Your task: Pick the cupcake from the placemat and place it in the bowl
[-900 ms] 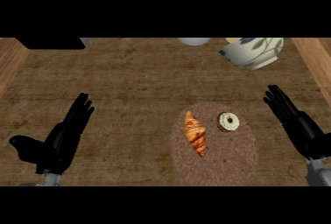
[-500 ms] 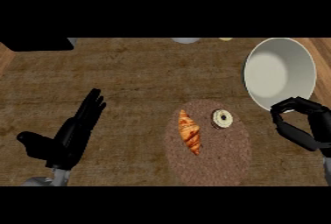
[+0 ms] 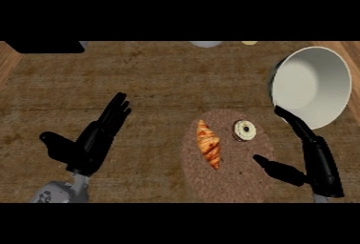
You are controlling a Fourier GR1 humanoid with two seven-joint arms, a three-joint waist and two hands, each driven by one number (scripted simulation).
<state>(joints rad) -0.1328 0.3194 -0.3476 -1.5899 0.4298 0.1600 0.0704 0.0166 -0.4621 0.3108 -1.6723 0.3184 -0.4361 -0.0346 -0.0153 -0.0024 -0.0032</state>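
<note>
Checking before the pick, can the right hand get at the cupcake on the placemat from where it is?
Probably yes. The right hand is open beside the placemat, and nothing lies between it and the cupcake; the croissant lies on the far side.

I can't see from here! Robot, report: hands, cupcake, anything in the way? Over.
Both hands open: left hand resting, right hand beside the mat. Cupcake on mat, untouched. Croissant beside it, apart. Bowl at right. Over.

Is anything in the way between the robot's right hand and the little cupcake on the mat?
Nothing visible is. The right hand is open just right of the cupcake, with only bare placemat between them. The croissant lies on the cupcake's other side. The bowl sits just up and right, with nothing in between either.
</note>
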